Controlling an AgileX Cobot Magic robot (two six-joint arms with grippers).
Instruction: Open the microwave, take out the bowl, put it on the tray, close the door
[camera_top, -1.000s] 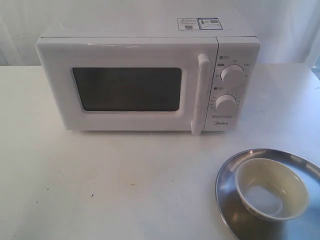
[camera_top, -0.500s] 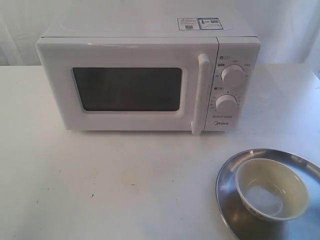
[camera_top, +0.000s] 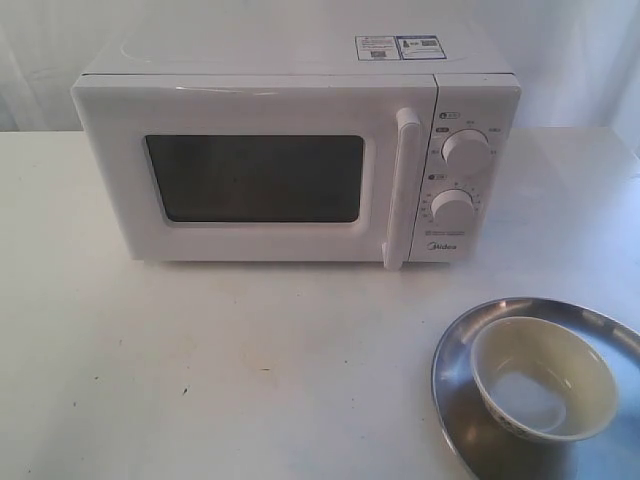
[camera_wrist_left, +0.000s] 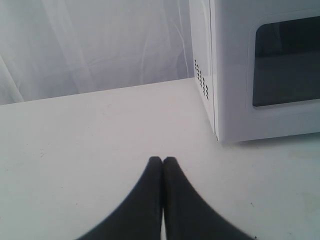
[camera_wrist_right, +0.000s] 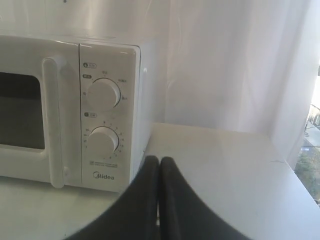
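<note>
The white microwave (camera_top: 300, 150) stands at the back of the table with its door (camera_top: 255, 175) shut and the vertical bar handle (camera_top: 403, 185) flush against it. At the front right, the cream-white bowl (camera_top: 543, 378) sits inside the silver tray (camera_top: 470, 340). Neither arm shows in the exterior view. In the left wrist view my left gripper (camera_wrist_left: 162, 160) is shut with nothing in it, hanging over bare table near the microwave's left corner (camera_wrist_left: 215, 75). In the right wrist view my right gripper (camera_wrist_right: 159, 159) is shut and empty, off the microwave's knob side (camera_wrist_right: 107, 110).
A white curtain hangs behind the table (camera_top: 200, 380). The table's right edge (camera_wrist_right: 295, 175) runs close past the microwave, with a window beyond it. The tray reaches the front right corner of the exterior view.
</note>
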